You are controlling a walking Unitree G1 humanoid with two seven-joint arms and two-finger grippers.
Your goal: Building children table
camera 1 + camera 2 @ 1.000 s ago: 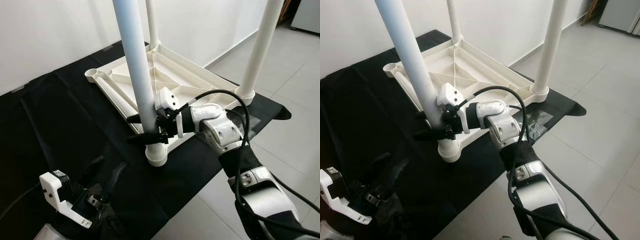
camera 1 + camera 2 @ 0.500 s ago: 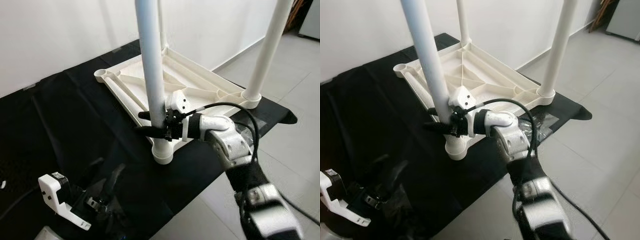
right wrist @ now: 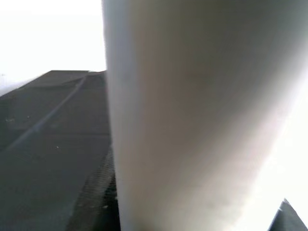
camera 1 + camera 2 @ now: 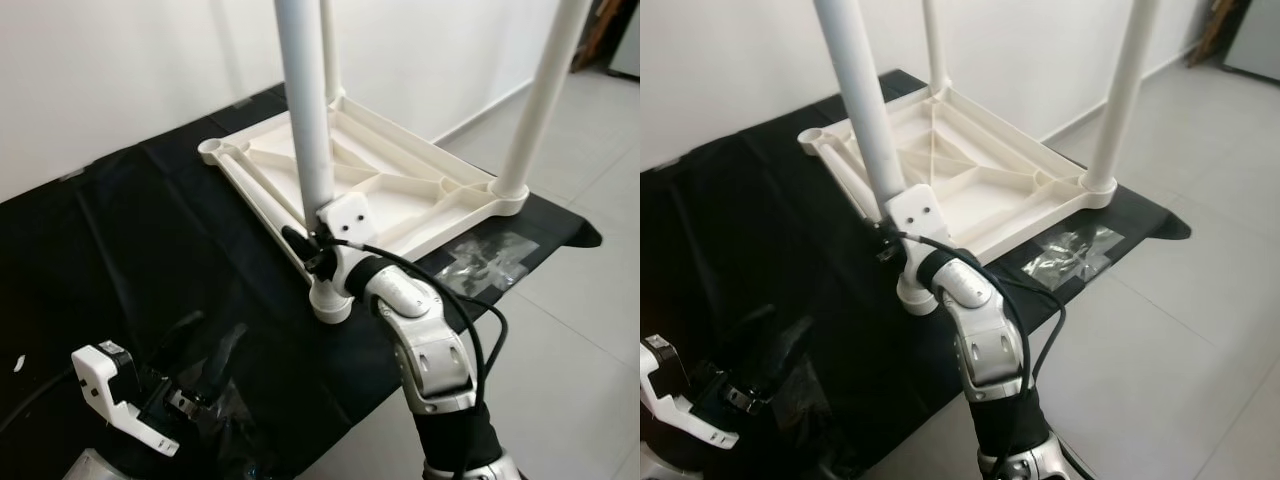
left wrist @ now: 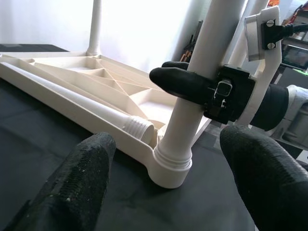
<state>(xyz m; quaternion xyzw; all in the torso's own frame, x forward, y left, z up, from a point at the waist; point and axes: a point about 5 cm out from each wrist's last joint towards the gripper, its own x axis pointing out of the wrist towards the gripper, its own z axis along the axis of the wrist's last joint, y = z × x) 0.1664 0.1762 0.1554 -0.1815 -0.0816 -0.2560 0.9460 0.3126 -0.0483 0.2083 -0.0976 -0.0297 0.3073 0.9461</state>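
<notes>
Item: children's table (image 4: 400,180), white moulded plastic, lying upside down on a black cloth (image 4: 120,230) spread over a work table, its ribbed underside facing up.
Legs fitted: three white tubular legs stand upright in corner sockets: the near leg (image 4: 310,130), a far leg (image 4: 328,50) and a right-hand leg (image 4: 540,100).
Vacant socket: the left corner socket (image 4: 213,148) shows no leg.
Near socket: the near leg sits in a collar (image 5: 172,166) at the corner closest to the robot; a threaded stub is visible beside it in the left wrist view.
Right tool (image 4: 318,250): closed around the near leg just above the collar, black fingers (image 5: 180,82) wrapped on the tube from both sides.
Left tool (image 4: 195,375): low over the black cloth near the robot, fingers spread wide and holding nothing, pointing toward the near corner.
Handling, judged: hollow plastic, so probably light; stiff enough to take a firm squeeze; the smooth round tube is likely slippery under a twisting grip.
Hold point, judged: low on the leg, close to the collar, as now; a grip higher up would lever the leg sideways and might tip or slide the light frame on the cloth.
Risk, judged: the frame may turn with the leg unless braced.
Other: a clear plastic bag (image 4: 490,258) lies on the cloth by the right edge; pale tiled floor (image 4: 580,330) beyond.
</notes>
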